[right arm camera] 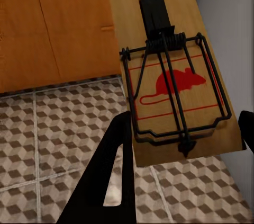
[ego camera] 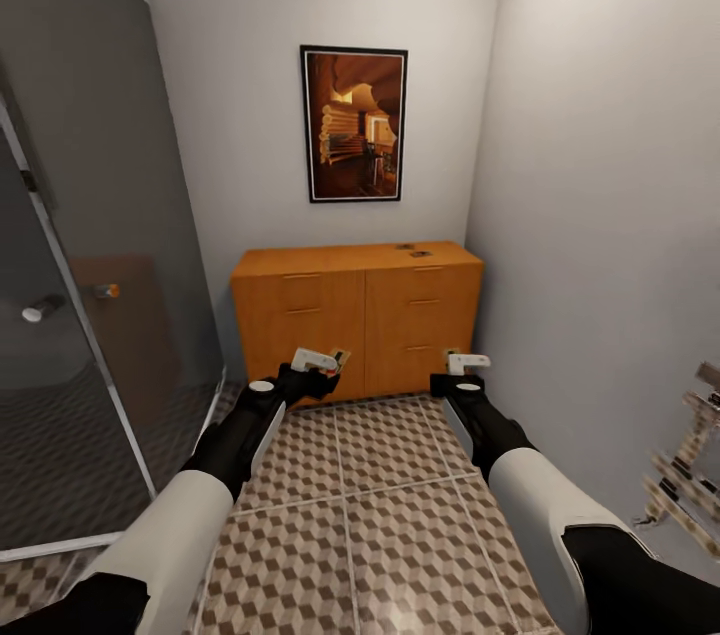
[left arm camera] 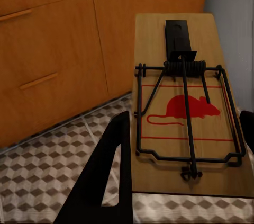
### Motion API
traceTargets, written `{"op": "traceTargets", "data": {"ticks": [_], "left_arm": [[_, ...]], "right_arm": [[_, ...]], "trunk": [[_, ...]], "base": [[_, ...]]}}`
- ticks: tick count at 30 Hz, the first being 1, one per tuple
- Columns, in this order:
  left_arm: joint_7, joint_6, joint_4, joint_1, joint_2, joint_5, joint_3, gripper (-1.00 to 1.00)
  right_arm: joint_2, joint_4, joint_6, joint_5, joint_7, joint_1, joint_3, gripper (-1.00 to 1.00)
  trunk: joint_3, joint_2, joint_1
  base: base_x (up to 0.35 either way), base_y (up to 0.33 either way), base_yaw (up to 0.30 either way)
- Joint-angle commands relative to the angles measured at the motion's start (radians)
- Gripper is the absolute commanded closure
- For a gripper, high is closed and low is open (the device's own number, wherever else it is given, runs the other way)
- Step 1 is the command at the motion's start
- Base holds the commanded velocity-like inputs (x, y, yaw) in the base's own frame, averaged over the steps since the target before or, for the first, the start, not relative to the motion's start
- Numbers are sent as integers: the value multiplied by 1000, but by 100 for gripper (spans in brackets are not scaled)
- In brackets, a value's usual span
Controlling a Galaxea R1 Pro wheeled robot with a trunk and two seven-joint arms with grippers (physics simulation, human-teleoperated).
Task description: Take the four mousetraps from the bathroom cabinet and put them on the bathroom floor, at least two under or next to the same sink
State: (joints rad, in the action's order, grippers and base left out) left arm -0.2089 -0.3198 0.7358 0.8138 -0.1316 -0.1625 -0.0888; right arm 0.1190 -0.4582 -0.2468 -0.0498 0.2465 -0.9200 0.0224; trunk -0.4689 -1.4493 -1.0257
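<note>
each gripper's jaws hold a flat wooden mousetrap [left arm camera: 182, 110] [right arm camera: 169, 70] with black wire.

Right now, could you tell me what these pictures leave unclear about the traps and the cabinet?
- Two small dark items on the cabinet top, head view: too small to identify.
- Left mousetrap, left wrist view: right side partly hidden by a dark finger.
- Right mousetrap, right wrist view: its underside is out of view.
- Drawer contents: fronts closed.
</note>
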Motion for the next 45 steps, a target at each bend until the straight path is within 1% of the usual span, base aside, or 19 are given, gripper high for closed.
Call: {"op": "traceTargets", "data": {"ticks": [1, 8, 9, 14, 15, 18, 21, 23, 24, 25, 27, 28, 32, 33, 34, 38, 42, 44, 45], "left_arm": [[-6, -4, 2, 0, 0, -11, 1, 100], [-6, -3, 2, 0, 0, -11, 1, 100], [-6, -3, 2, 0, 0, -11, 1, 100], [-7, -3, 10, 0, 0, -11, 1, 100], [-7, -4, 13, 0, 0, -11, 1, 100], [-7, -4, 19, 0, 0, -11, 1, 100], [-7, -4, 19, -1, 1, -9, 2, 100], [-7, -4, 18, 0, 0, -8, 1, 100], [-7, -4, 17, 0, 0, -7, 1, 100], [-7, -3, 14, -1, 1, -6, 1, 100], [-7, -3, 12, -1, 1, -2, 1, 100], [-7, -2, 9, -1, 2, 7, 2, 100], [-7, -3, 0, -1, 4, 30, 3, 100], [-7, -3, -7, -1, 5, 40, 3, 100], [-7, -2, -28, -1, 7, 67, 3, 100], [-6, 4, -79, -1, 13, 104, 3, 100], [-4, 7, -108, -1, 39, 117, 4, 100], [-5, 8, -116, -1, 66, 133, 4, 100], [-6, 8, -119, -1, 84, 148, 4, 100]], "right_arm": [[1, -2, -8, -5, 1, 0, 2, 100], [0, -2, -11, -4, -3, 0, 0, 100], [0, -2, -11, -4, -4, 0, -7, 100], [2, -3, -11, -5, 1, 0, -81, 100], [4, -3, -11, -5, 2, 0, -91, 100], [10, -4, -12, -5, 6, 0, -104, 100], [12, -6, -14, -2, 23, 0, -105, 100], [22, -6, -15, 1, 57, 0, -105, 100], [30, -6, -16, 0, 66, 0, -105, 100], [45, -6, -17, -3, 78, 0, -106, 100], [48, -6, -20, -5, 80, 0, -107, 100], [49, -6, -40, -5, 81, 0, -107, 100], [52, -6, -56, -2, 82, 0, -108, 100], [56, -5, -57, -1, 82, 0, -108, 100], [56, -5, -59, -1, 82, 0, -108, 100], [56, -5, -61, -1, 81, 0, -108, 100], [56, -5, -60, -1, 80, 0, -108, 100], [56, -5, -60, -1, 80, 0, -108, 100], [56, -5, -60, -1, 80, 0, -108, 100]], "trunk": [[-1, -1, 1], [-1, -1, 1], [-1, -1, 1], [-1, -1, 1], [-1, -1, 1], [-1, -1, 1], [-1, -1, 1], [-1, -1, 1], [-1, -1, 1], [0, -1, 1], [1, -1, 1], [1, -1, 1], [4, -1, 1], [4, -1, 1], [5, -1, 1], [7, -1, 1], [8, -1, 1], [8, -1, 1], [8, -1, 1]], "base": [[-345, 0, 0], [-345, 0, 0], [-345, 0, 0], [-345, 0, 0], [-345, 0, 0], [-345, 0, 0], [-345, 0, 0], [-345, 0, 47], [-345, 0, 138], [-345, 0, 229], [-345, 0, 247], [-345, 0, 260], [-345, 0, 264], [-345, 0, 266], [-345, 0, 266], [-345, 0, 267], [-345, 0, 268], [-345, 0, 268], [-345, 0, 268]]}}
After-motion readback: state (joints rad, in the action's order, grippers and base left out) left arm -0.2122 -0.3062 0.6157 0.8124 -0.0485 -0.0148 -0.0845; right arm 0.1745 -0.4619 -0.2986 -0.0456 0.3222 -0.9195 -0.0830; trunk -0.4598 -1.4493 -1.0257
